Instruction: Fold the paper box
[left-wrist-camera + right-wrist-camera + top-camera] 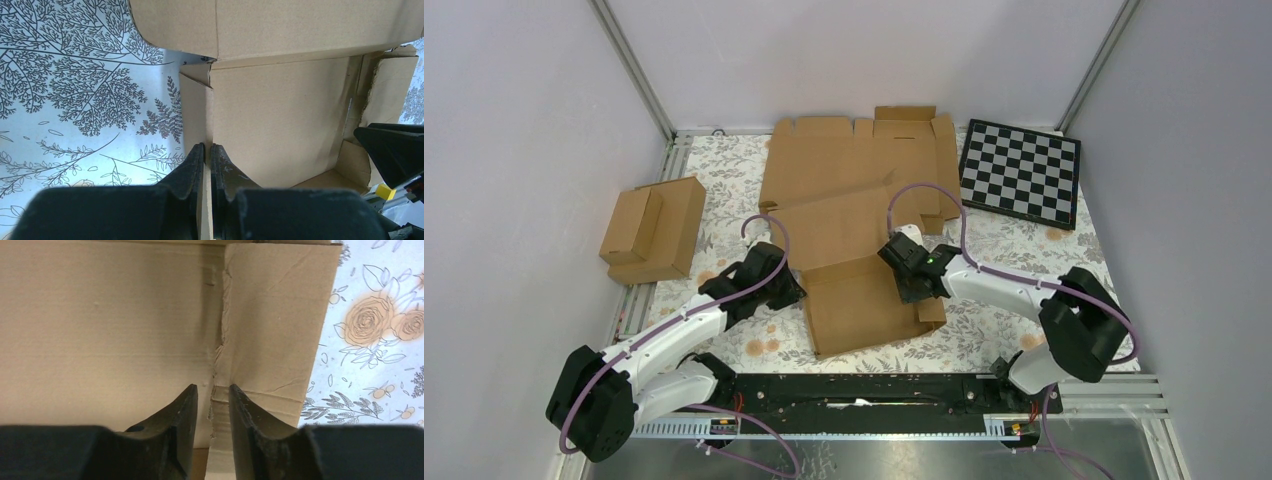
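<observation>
On the table (pixel 724 165), between the arms, the box (pixel 864 300) lies half-formed with its lid panel flat behind, and we're on raising the side walls. Left gripper (pixel 207 147) is clamped tight on the left wall. Right gripper (pixel 213 387) straddles the right wall's crease, bite unclear; next, I'd say, stand both walls upright together.

open tablecloth (pixel 724 190) between joined boxes (pixel 652 230) and paper box (pixel 859 300), flat blank (pixel 834 165) close behind, checkerboard (pixel 1021 172) right
</observation>
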